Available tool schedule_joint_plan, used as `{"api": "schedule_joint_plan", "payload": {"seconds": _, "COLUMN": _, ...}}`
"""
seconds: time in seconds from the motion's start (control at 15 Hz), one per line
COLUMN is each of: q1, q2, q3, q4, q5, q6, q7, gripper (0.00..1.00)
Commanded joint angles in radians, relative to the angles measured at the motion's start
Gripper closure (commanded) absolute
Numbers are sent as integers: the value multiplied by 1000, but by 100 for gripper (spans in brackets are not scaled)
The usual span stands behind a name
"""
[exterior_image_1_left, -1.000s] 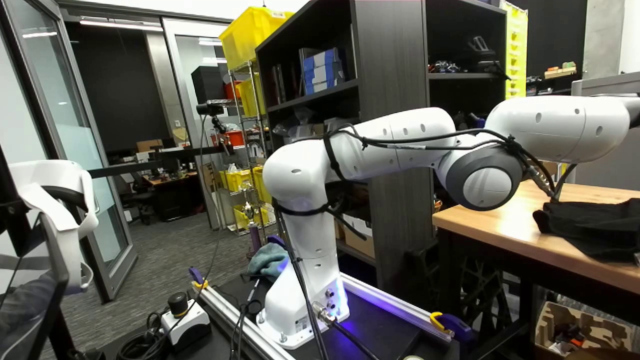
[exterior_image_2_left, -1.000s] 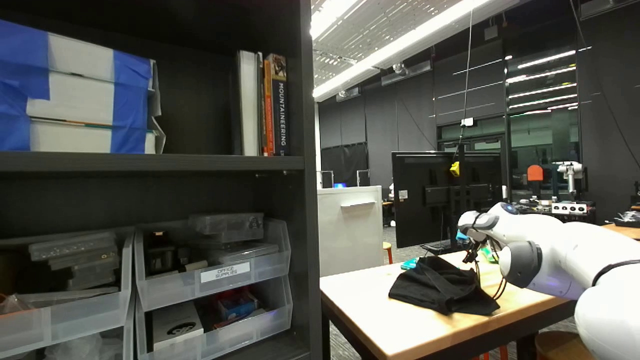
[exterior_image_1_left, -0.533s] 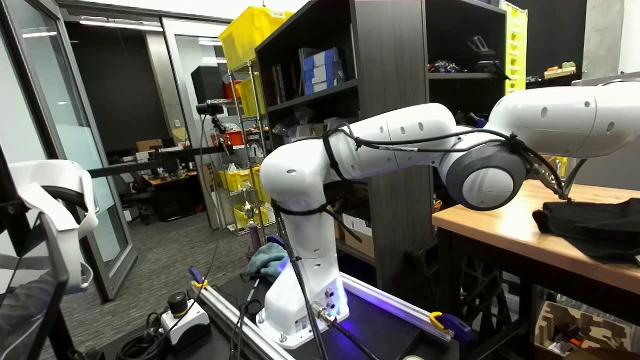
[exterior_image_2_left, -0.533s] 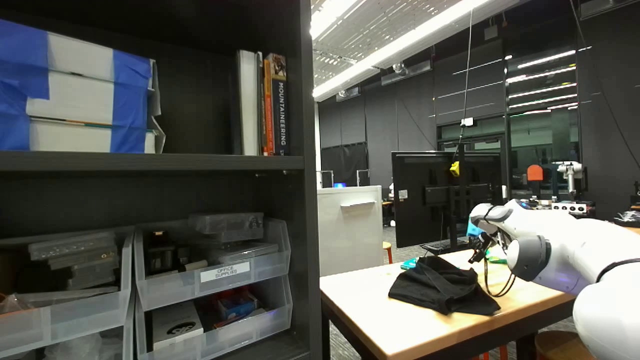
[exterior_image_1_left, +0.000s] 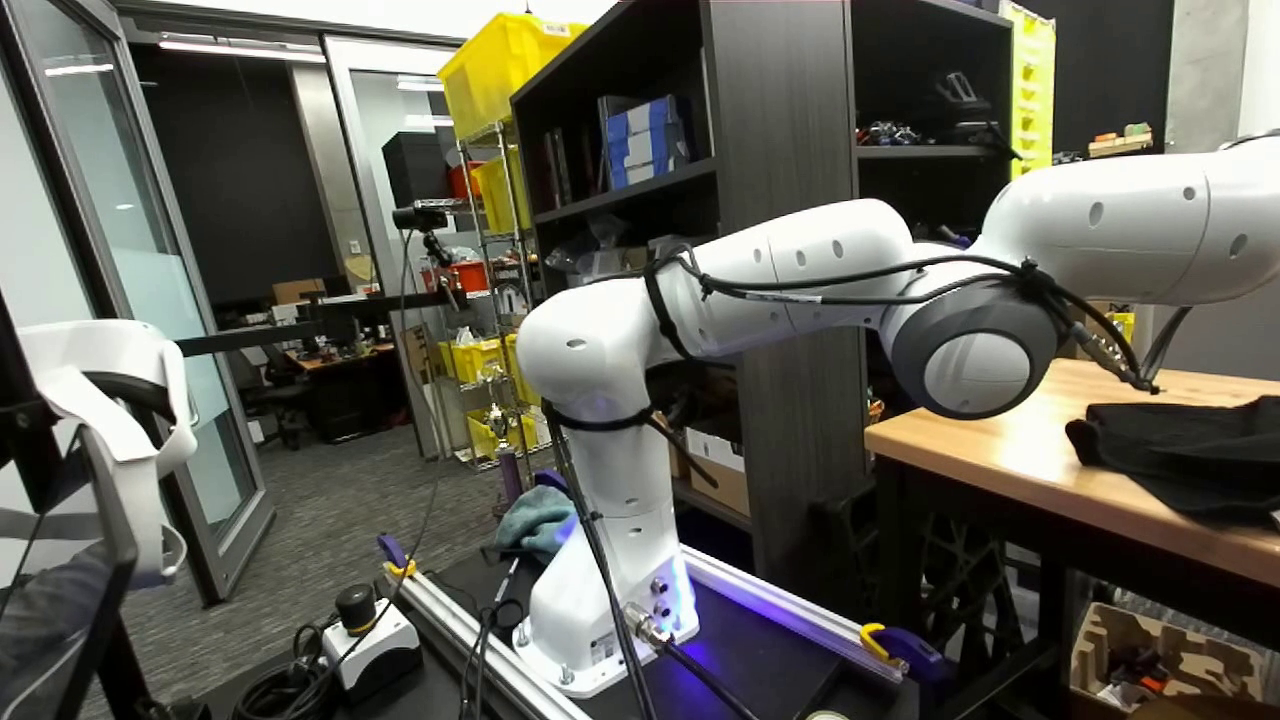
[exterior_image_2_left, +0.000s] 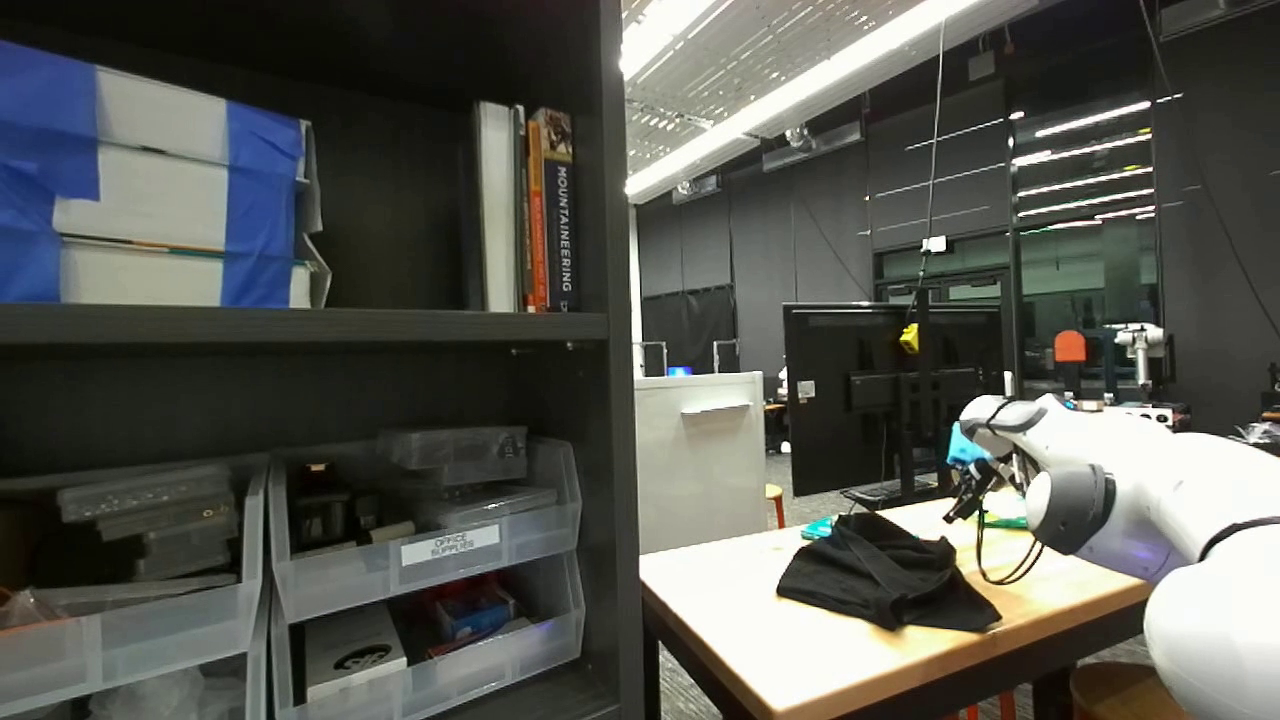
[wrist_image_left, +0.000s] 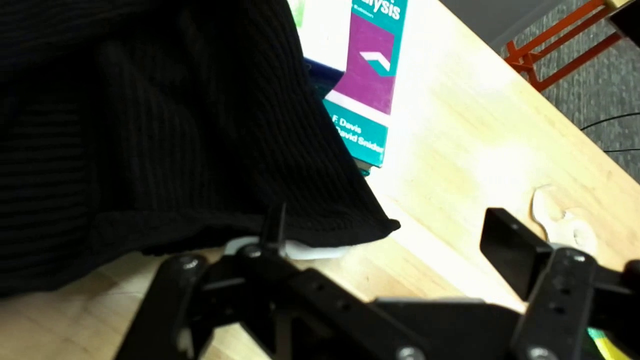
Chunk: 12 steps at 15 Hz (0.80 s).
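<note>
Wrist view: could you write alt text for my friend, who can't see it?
An open black robot gripper with two fingers hangs over a pale wooden table, seen from just above it. A rumpled black ribbed cloth fills the upper left, partly hiding a teal-and-purple book that bears the name Davis.

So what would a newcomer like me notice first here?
Probably the big white robot arm, dominating an exterior view, its black hand open above the wooden table. Next, the crumpled black cloth on that table, with a teal-and-purple book showing past its edge in the wrist view.
</note>
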Motion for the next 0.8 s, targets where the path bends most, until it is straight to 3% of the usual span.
{"api": "schedule_joint_plan", "payload": {"seconds": 0.0, "q1": -19, "q2": -23, "q3": 31, "q4": -15, "q5": 39, "q6": -56, "q7": -36, "gripper": 0}}
{"api": "schedule_joint_plan", "payload": {"seconds": 0.73, "q1": -61, "q2": -28, "q3": 78, "q4": -15, "q5": 93, "q6": -216, "q7": -121, "gripper": 0}}
